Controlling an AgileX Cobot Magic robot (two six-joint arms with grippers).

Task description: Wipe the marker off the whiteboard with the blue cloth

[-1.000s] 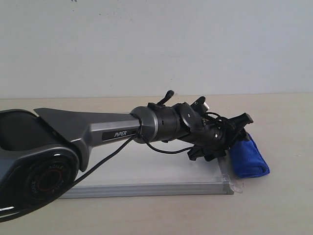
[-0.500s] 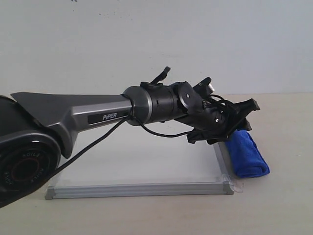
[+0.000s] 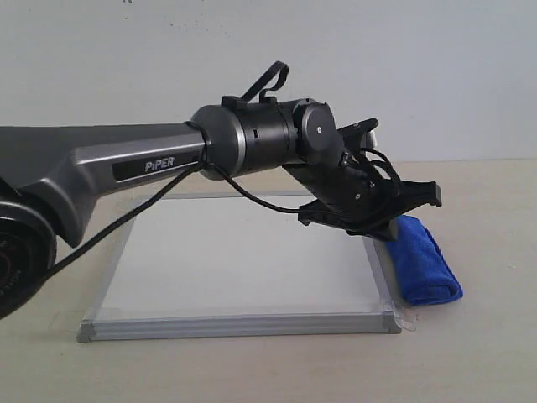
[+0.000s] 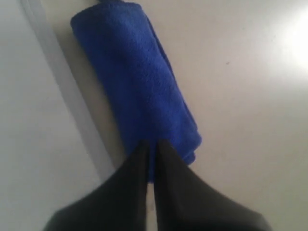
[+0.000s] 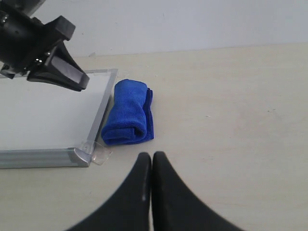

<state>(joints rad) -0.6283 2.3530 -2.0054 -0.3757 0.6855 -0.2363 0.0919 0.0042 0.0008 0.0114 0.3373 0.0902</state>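
The blue cloth [image 3: 426, 264] lies rolled on the table, just off the whiteboard's [image 3: 243, 269] right edge. My left gripper [image 3: 430, 196] hovers above the cloth's far end, shut and holding nothing. In the left wrist view the cloth [image 4: 134, 82] lies below the closed left gripper [image 4: 151, 144], beside the whiteboard's frame [image 4: 62, 82]. The right gripper [image 5: 151, 156] is shut and empty over bare table, short of the cloth [image 5: 127, 118] and the whiteboard [image 5: 48, 115]. No red marker line shows on the visible board; the arm hides part of it.
The left arm's grey link [image 3: 126, 168] is raised above the board's far edge at the left. Clear tape [image 5: 98, 153] sticks out at the board's near right corner. A pale wall [image 3: 336, 75] stands behind the table. Beige tabletop [image 5: 231, 120] lies right of the cloth.
The left arm has lifted and swung upward, raising its gripper off the cloth's far end and uncovering more of the whiteboard. The cloth has stayed in place.
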